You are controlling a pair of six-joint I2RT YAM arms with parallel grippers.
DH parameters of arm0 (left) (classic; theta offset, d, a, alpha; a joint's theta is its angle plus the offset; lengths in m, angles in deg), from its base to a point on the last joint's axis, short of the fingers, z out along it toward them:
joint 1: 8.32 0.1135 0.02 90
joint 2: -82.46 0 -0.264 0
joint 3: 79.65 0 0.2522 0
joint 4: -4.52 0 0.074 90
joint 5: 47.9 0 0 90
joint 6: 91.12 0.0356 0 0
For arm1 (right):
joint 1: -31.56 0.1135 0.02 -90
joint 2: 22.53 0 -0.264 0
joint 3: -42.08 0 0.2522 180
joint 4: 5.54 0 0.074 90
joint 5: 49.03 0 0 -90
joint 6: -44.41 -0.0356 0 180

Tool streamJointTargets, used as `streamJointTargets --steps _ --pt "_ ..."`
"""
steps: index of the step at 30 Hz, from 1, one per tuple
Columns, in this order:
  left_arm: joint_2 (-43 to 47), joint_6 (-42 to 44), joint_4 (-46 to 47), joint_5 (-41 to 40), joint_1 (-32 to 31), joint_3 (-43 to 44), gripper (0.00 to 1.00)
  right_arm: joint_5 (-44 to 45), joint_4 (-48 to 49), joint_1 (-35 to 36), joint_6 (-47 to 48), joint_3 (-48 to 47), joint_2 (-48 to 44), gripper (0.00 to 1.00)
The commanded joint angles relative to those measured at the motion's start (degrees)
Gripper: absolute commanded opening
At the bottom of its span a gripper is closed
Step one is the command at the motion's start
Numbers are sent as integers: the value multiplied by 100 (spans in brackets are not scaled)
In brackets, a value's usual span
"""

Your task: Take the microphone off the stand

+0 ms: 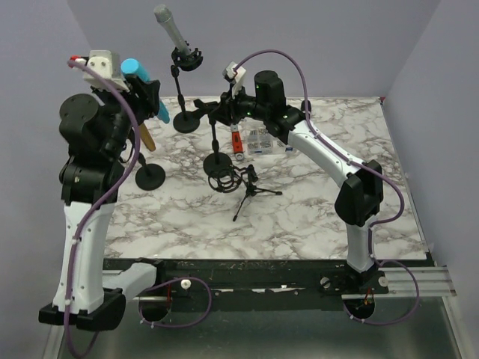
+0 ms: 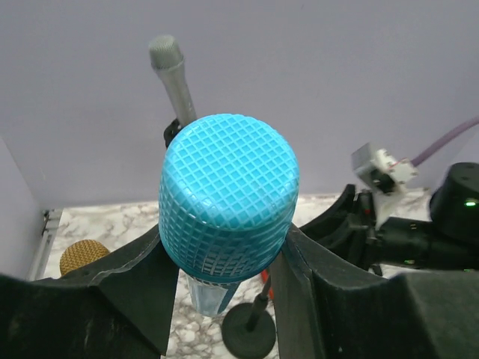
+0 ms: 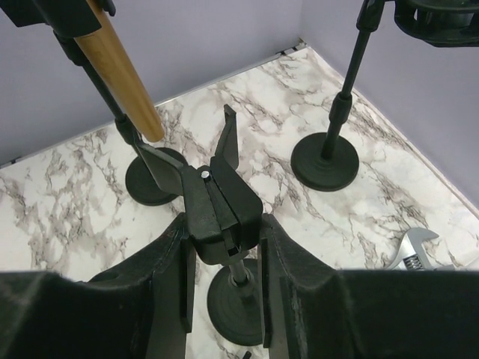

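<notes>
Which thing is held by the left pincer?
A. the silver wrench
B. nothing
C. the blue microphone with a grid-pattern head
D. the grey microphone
C: the left wrist view shows the blue microphone with a grid-pattern head clamped in the left pincer; the grey microphone stands apart behind it; the right pincer grips an empty black clip.

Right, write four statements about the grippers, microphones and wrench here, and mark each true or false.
1. The left gripper is shut on the blue microphone. True.
2. The right gripper holds the grey microphone. False: it is clamped on an empty stand clip.
3. The grey microphone sits in a stand at the back. True.
4. The wrench is held in the left gripper. False: it lies on the table.
</notes>
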Motion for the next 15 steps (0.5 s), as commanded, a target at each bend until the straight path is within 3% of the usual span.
streamJointTargets --steps 1,4,6,10,15 --pt "448 -365 262 136 -56 -207 0 75 -196 43 -70 -185 21 26" --pt "694 -474 422 393 -56 -489 0 340 -200 136 -45 -8 -176 75" --pt "821 -493 568 664 -54 -691 0 572 -260 176 -174 133 -385 95" --pt "792 -457 726 1335 -56 -897 0 823 -651 188 -294 447 -911 100" --pt "571 -1097 961 2249 -5 -1088 0 608 -507 196 -834 1470 -1844 100"
